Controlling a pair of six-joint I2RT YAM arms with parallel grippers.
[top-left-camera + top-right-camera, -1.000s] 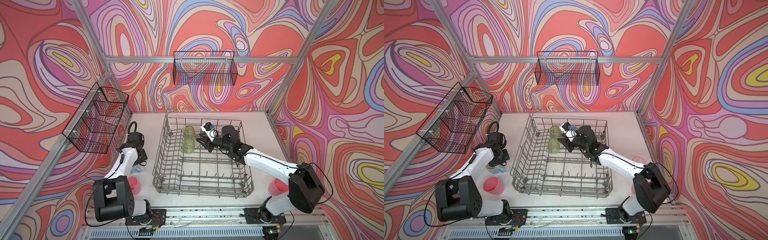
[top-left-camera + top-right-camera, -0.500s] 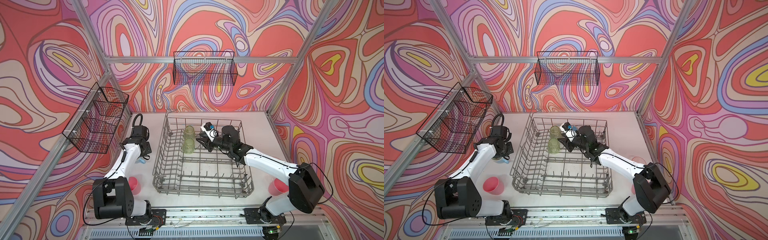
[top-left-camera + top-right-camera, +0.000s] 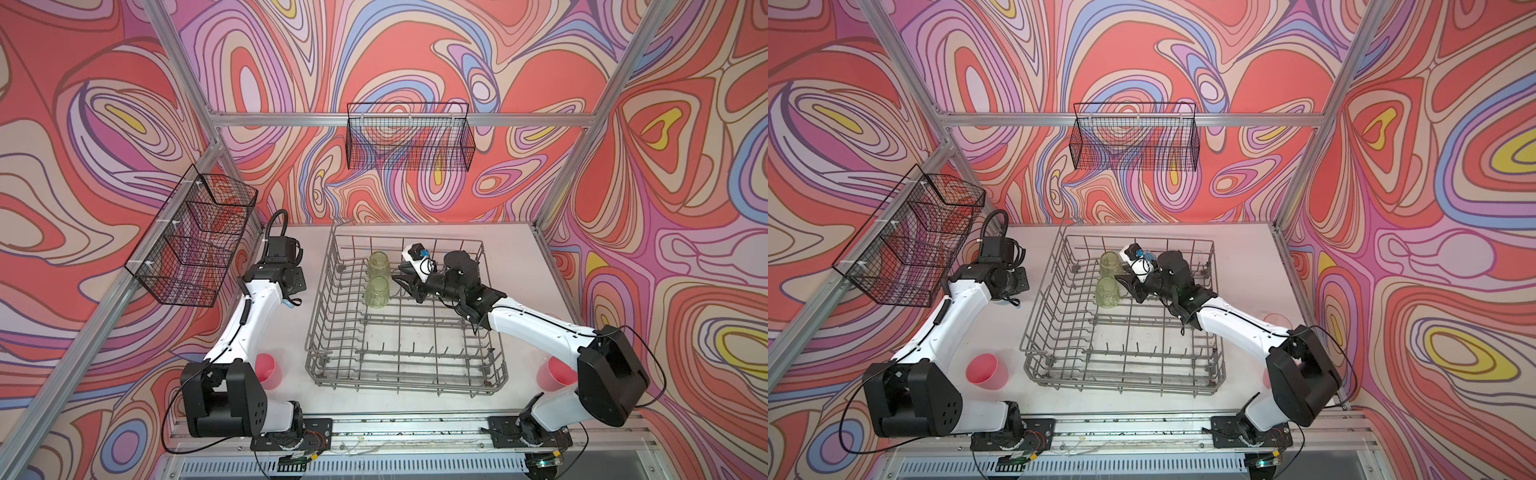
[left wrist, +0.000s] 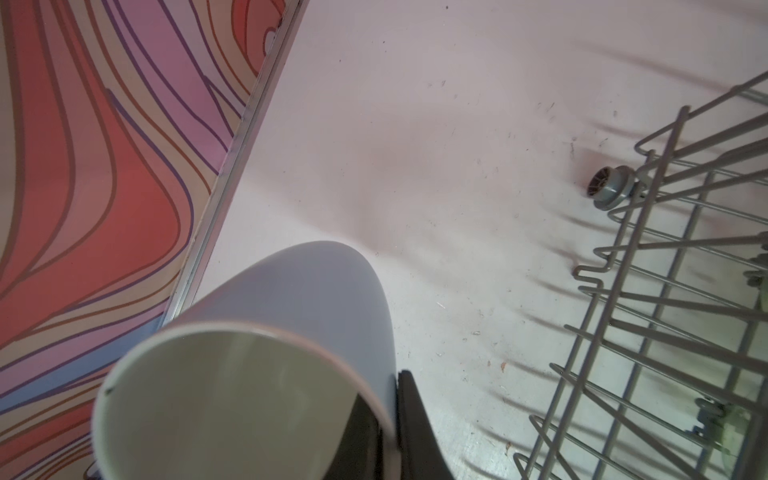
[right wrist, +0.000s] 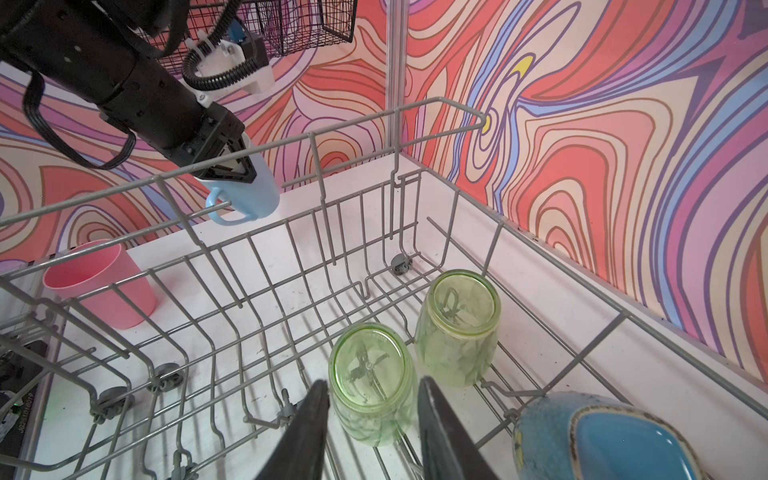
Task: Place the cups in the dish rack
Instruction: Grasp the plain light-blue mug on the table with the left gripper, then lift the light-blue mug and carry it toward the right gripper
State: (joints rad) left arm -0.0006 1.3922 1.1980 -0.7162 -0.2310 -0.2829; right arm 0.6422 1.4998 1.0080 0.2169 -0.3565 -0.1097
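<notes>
Your left pincer (image 5: 237, 168) clamps the rim of a blue mug (image 5: 249, 199), which hangs below it just outside the dish rack (image 5: 311, 134) wall. Next, likely lift it over and in. Your right pincer (image 5: 372, 384) hovers part open near an upturned green tumbler (image 5: 368, 357) inside the rack; it grips nothing.

A black wire basket (image 3: 409, 137) hangs on the swirly back wall. A second basket (image 3: 191, 237) hangs on the side wall.
</notes>
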